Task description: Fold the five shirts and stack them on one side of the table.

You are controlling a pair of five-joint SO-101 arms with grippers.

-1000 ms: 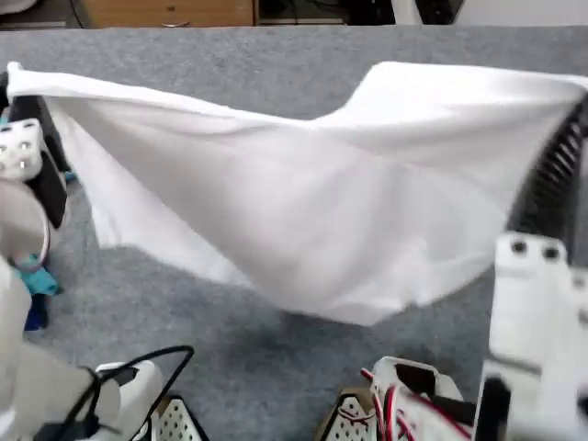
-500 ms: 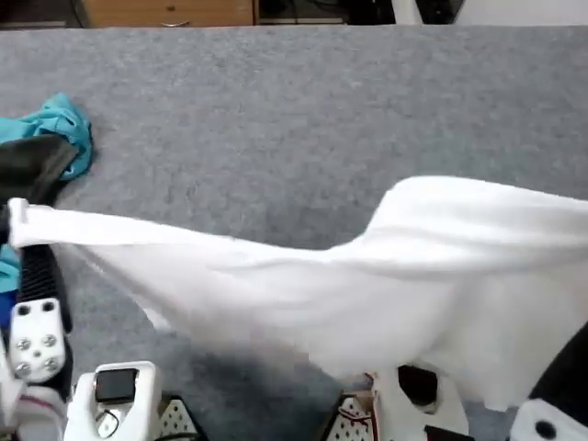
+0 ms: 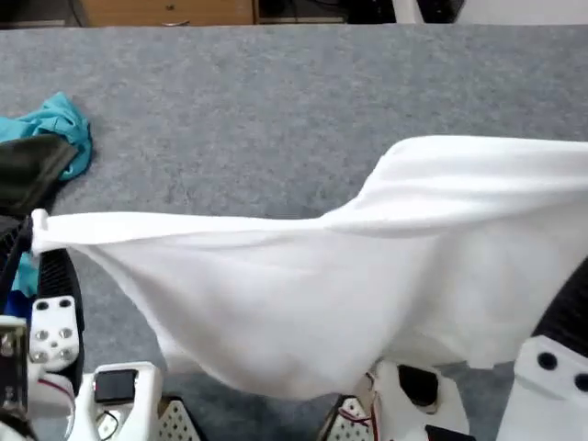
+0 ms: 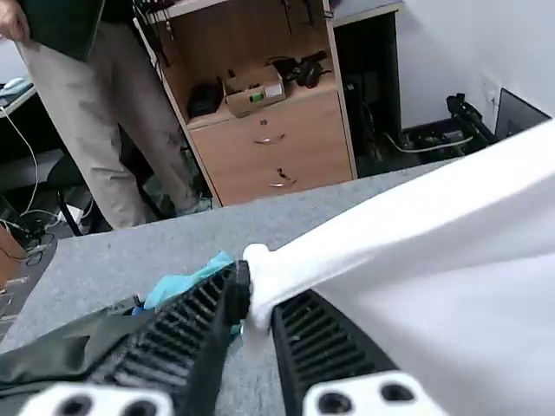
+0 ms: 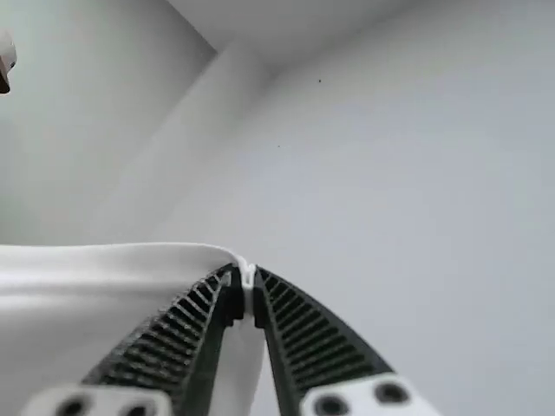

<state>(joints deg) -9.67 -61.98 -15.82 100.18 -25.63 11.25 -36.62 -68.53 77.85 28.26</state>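
Observation:
A white shirt [image 3: 349, 285] hangs stretched in the air across the near half of the grey table [image 3: 276, 101], held at both ends. My left gripper [image 4: 251, 290] is shut on one corner of the white shirt [image 4: 434, 251]; in the high view that corner sits at the left, above the left gripper [image 3: 37, 230]. My right gripper [image 5: 244, 286] is shut on the other edge of the white shirt [image 5: 95, 303], off the right side and raised. A teal shirt [image 3: 64, 124] and a dark shirt [image 3: 32, 170] lie crumpled at the table's left edge.
The arm bases and cables [image 3: 395, 413] sit along the near edge under the hanging cloth. Behind the table stands a wooden drawer cabinet [image 4: 269, 147], with a person [image 4: 95, 113] beside it. The far half of the table is bare grey felt except for the shirts at the left edge.
The shirt dropped from high over the table toward the near edge, uncovering the teal and dark shirts, then rose slightly again. Both grippers kept their hold.

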